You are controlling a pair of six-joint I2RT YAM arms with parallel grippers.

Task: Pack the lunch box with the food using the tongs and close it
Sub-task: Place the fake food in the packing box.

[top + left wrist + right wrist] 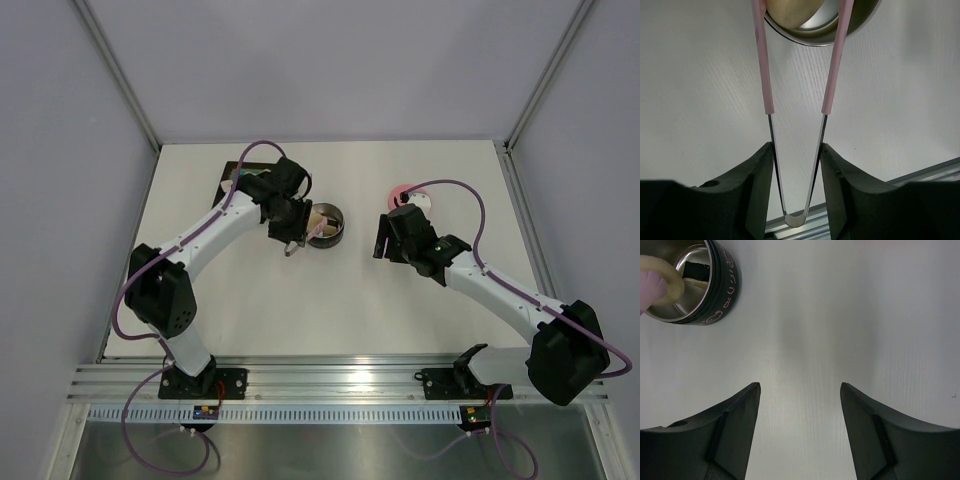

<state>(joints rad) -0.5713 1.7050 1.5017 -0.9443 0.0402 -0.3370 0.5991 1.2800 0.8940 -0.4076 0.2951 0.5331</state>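
My left gripper [288, 232] [796, 145] is shut on the tongs [764, 60], its fingers pressing the two thin arms near the joined end. The pink arms spread apart and reach over the lunch box [327, 224] [812, 36], a round steel tin with a dark outer wall [720, 295]. A pale beige piece of food [790, 12] [667, 270] lies inside the tin beside a pink tong tip [647, 287]. The pink lid [402, 191] lies at the back right. My right gripper [385, 240] [800, 385] hangs open over bare table, right of the tin.
A flat black tray [238, 172] sits at the back left, partly hidden behind the left arm. A small white object [423, 199] lies beside the lid. The aluminium rail [340, 375] runs along the near edge.
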